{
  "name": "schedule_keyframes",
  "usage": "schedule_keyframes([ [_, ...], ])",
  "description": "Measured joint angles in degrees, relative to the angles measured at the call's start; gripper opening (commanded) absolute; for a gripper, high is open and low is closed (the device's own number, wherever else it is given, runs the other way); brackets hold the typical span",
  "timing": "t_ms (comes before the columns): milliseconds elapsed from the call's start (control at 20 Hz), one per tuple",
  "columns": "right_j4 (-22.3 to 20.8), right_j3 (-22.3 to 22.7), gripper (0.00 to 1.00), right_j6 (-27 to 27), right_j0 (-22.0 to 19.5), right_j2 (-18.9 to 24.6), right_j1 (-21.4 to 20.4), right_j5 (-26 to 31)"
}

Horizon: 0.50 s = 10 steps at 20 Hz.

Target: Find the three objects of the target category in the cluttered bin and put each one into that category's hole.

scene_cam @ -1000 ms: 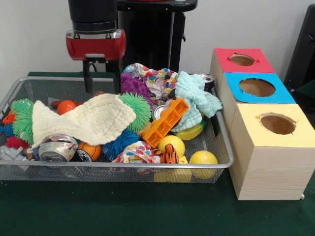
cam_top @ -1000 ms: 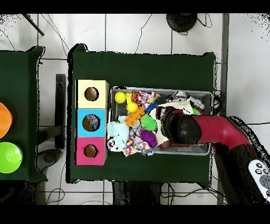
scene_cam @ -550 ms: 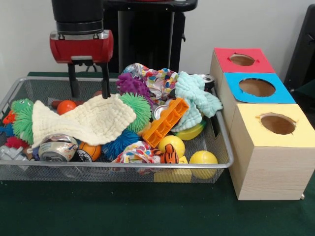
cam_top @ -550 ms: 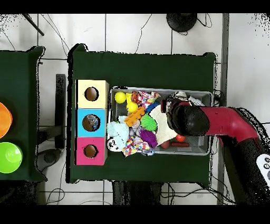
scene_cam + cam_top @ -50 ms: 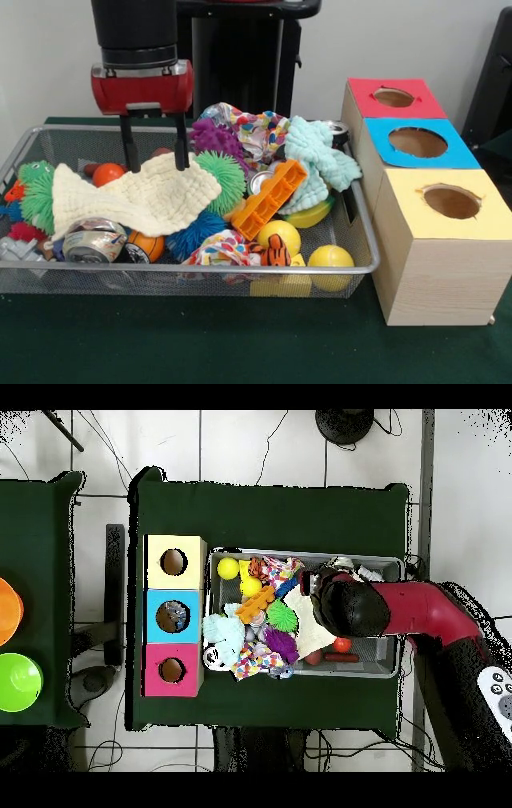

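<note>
My gripper (image 5: 158, 164) stands open over the left half of the wire bin (image 5: 200, 270). Its two black fingers (image 5: 130, 148) straddle the raised top edge of a cream knitted cloth (image 5: 136, 198) and their tips hover above it. The cloth lies draped over other toys. Around it lie a green spiky ball (image 5: 226, 178), a purple spiky ball (image 5: 214, 136), a teal cloth (image 5: 317, 160), a spotted cloth (image 5: 260, 128), an orange plastic piece (image 5: 272, 198) and two yellow balls (image 5: 278, 234). In the overhead view the red arm (image 5: 345, 604) covers the gripper.
Three wooden boxes with holes stand beside the bin: red (image 5: 394, 98), blue (image 5: 418, 142) and yellow (image 5: 450, 202). A tin can (image 5: 94, 240), a small basketball (image 5: 144, 246) and an orange ball (image 5: 108, 174) lie at the bin's left. A green bowl (image 5: 15, 682) sits on a separate table.
The gripper moved a short way sideways, at the same height, to the cream cloth's top edge. It stayed open throughout.
</note>
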Motion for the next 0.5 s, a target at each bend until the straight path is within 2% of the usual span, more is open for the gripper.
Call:
schedule_keyframes([
  [500,-2.59,0.23,1.00,0.00,0.00,0.06,2.72,-0.01],
])
